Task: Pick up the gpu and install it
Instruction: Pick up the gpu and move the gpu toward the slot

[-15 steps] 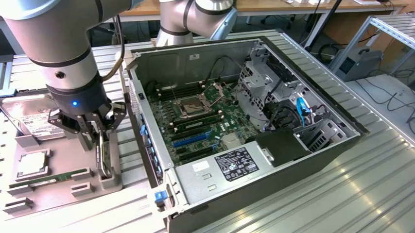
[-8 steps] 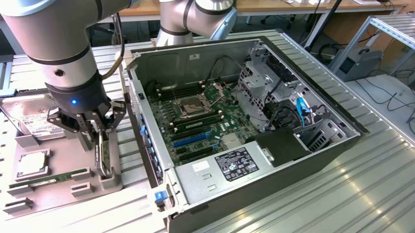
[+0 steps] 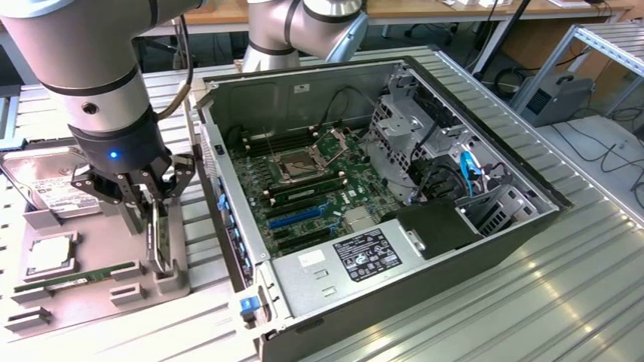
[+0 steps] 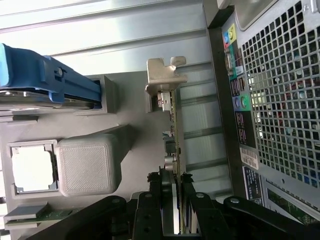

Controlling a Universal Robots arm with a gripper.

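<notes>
The gpu [image 3: 158, 245] stands on edge in a grey holder on the parts tray [image 3: 96, 305], just off the open computer case's side wall. In the wrist view the gpu [image 4: 175, 130] runs edge-on away from the camera, with its silvery end bracket [image 4: 162, 75] at the far end. My gripper [image 3: 151, 207] has come straight down over the card. Its black fingers [image 4: 161, 200] press on both faces of the card's near edge, so the gripper [image 4: 174, 187] is shut on it. The card's lower edge still sits in the holder.
The open computer case [image 3: 423, 249] lies at the exterior view's right, with its motherboard [image 3: 302, 196] and blue slots [image 3: 292, 217] exposed. On the tray are a hard drive [image 3: 45, 188], a processor [image 3: 48, 256] and a green memory stick [image 3: 75, 277]. The case's perforated wall [image 4: 280, 100] is close beside the card.
</notes>
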